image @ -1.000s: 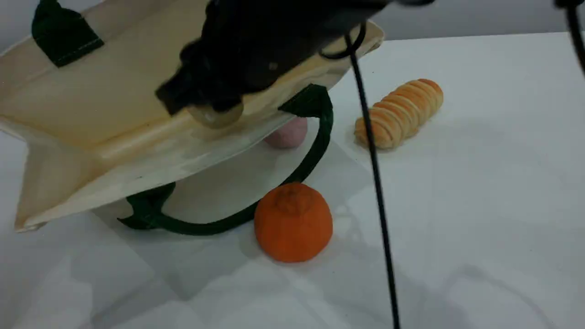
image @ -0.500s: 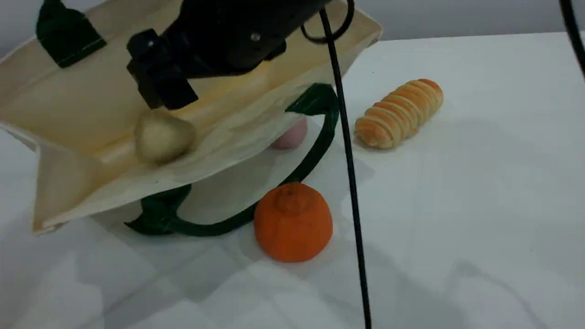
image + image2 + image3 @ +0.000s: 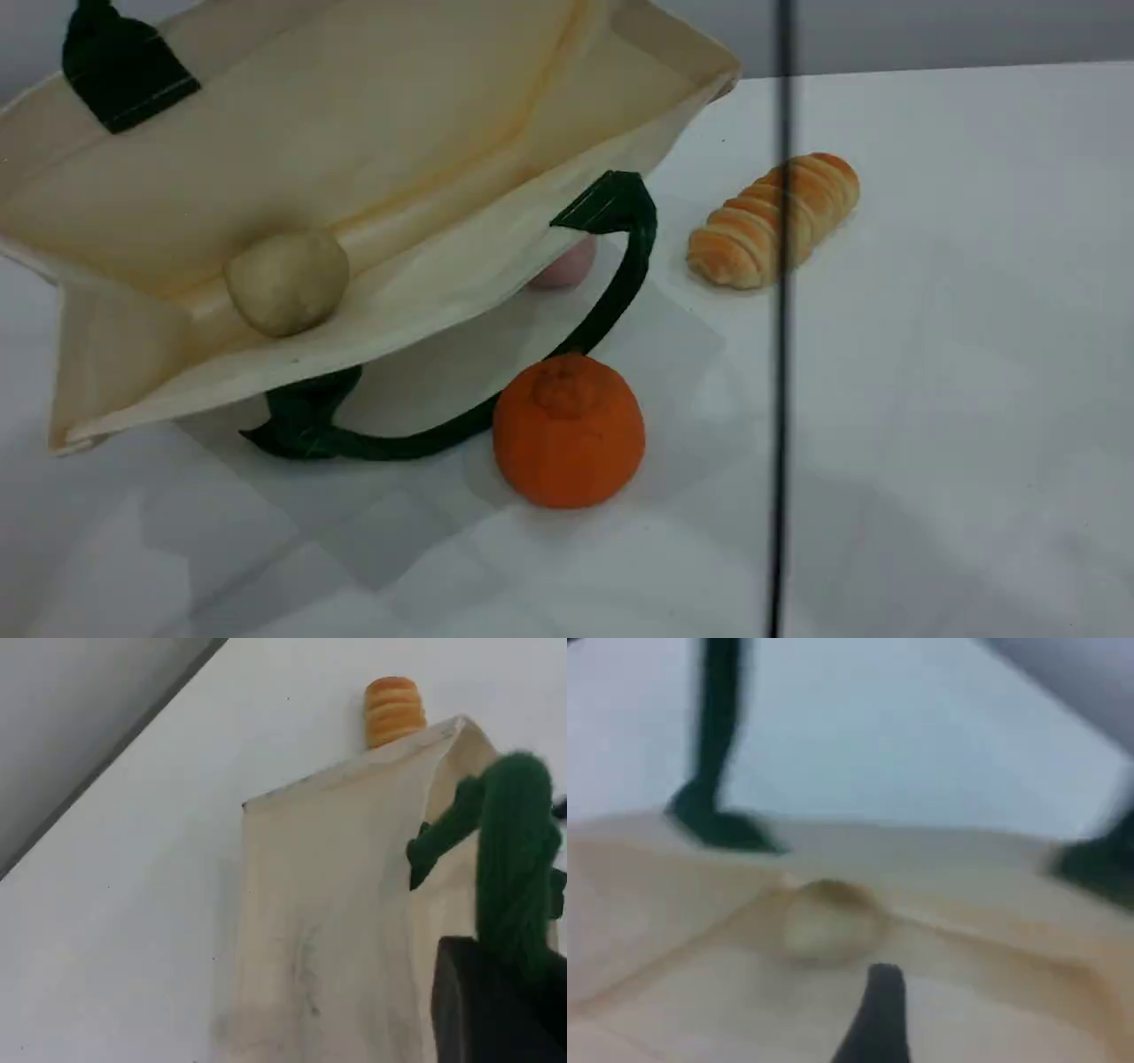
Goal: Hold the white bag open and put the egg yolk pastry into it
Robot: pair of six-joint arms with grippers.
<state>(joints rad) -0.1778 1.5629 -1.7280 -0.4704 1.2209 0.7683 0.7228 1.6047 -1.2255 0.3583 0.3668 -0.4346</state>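
The white bag (image 3: 399, 115) fills the upper left of the scene view, its mouth gaping toward the lower right. The rim's near edge runs from the lower left up to a corner at top centre. The egg yolk pastry (image 3: 286, 282) lies inside on the lower wall, in the crease left of centre. It is round, with no clear long axis.

The left claw (image 3: 496, 1001) is clamped on the upper handle (image 3: 514, 859), which runs straight into it in the left wrist view. The right claw (image 3: 873, 1019) shows one blurred fingertip, so I cannot tell how wide it stands. The pastry lies beyond that tip, apart from it.

The lower handle (image 3: 620, 266) loops over the counter (image 3: 974, 354) to just beside the orange (image 3: 567, 430). A pink ball (image 3: 563, 266) peeks from under the rim. The bread roll (image 3: 775, 221) lies right of the bag, apart from it, slanting toward the upper right. A black cable (image 3: 780, 399) crosses it vertically. Open counter spreads right of the cable and along the bottom.
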